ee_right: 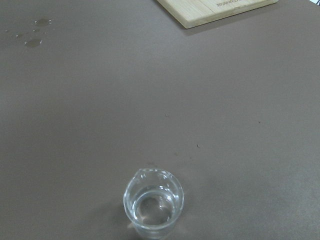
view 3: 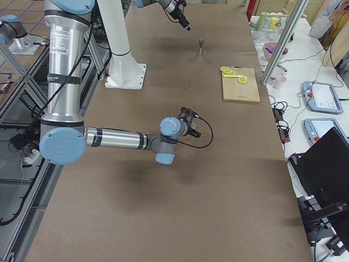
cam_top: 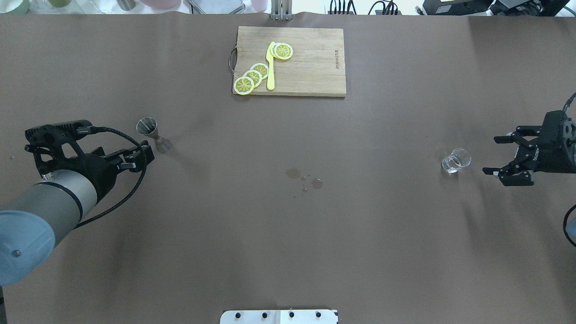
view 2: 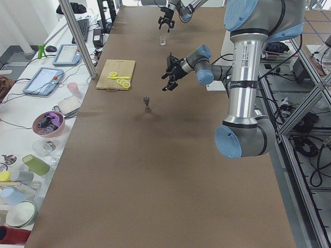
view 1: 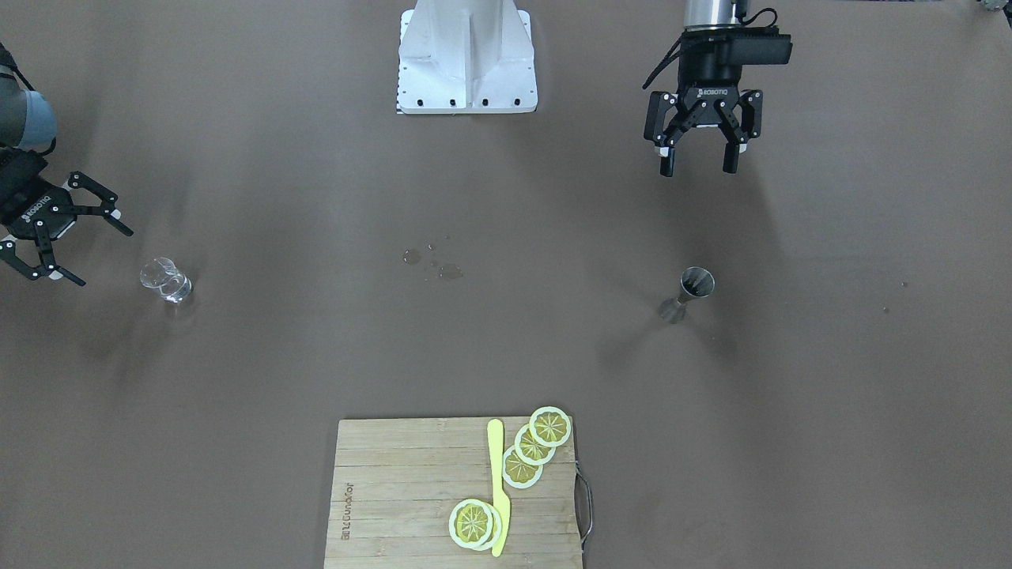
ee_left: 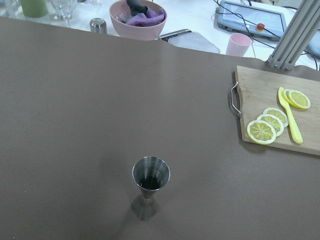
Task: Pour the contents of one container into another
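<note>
A steel jigger (view 1: 689, 290) (cam_top: 152, 132) stands upright on the brown table, with dark reflections showing inside it in the left wrist view (ee_left: 150, 176). My left gripper (view 1: 698, 166) (cam_top: 143, 155) hangs open a short way on the robot's side of it, holding nothing. A small clear glass beaker (view 1: 166, 280) (cam_top: 455, 161) holding clear liquid stands upright near the other end of the table, low in the right wrist view (ee_right: 153, 202). My right gripper (view 1: 103, 257) (cam_top: 490, 155) is open beside the beaker, apart from it, with nothing between its fingers.
A wooden cutting board (view 1: 395, 490) (cam_top: 315, 63) at the table's far middle carries lemon slices (view 1: 549, 427) and a yellow knife (view 1: 498, 490). Small water drops (view 1: 431, 265) (cam_top: 306, 177) lie mid-table. The robot base (view 1: 466, 55) is at the near edge. A pink bowl (ee_left: 137, 17) and cup (ee_left: 238, 44) stand beyond the table.
</note>
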Robot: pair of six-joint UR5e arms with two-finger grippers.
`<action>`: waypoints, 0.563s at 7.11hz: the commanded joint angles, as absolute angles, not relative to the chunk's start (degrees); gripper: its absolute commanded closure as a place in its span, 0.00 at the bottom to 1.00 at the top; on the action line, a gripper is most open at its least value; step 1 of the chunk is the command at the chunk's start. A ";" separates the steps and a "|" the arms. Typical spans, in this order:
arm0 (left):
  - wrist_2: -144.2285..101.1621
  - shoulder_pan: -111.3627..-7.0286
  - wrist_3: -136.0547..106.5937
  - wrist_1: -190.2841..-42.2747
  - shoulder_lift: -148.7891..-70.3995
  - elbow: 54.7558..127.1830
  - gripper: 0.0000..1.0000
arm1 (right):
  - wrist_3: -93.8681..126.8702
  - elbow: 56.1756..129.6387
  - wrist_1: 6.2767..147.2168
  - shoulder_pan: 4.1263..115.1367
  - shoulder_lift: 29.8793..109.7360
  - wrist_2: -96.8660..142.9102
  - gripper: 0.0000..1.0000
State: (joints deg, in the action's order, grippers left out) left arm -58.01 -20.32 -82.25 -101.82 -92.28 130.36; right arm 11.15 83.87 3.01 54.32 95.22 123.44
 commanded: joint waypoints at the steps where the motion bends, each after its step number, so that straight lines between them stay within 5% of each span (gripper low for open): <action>1: -50.30 -17.94 -82.53 -105.71 -92.55 127.19 0.02 | 13.10 82.88 0.71 52.13 94.92 121.56 0.00; 4: -47.65 -16.71 -82.62 -116.61 -92.98 118.16 0.02 | 15.63 79.19 -1.67 51.42 92.37 121.64 0.00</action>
State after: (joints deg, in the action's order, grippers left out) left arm -48.75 -17.37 -82.58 -113.25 -92.67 121.89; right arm 14.27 80.15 -1.00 51.68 93.04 121.61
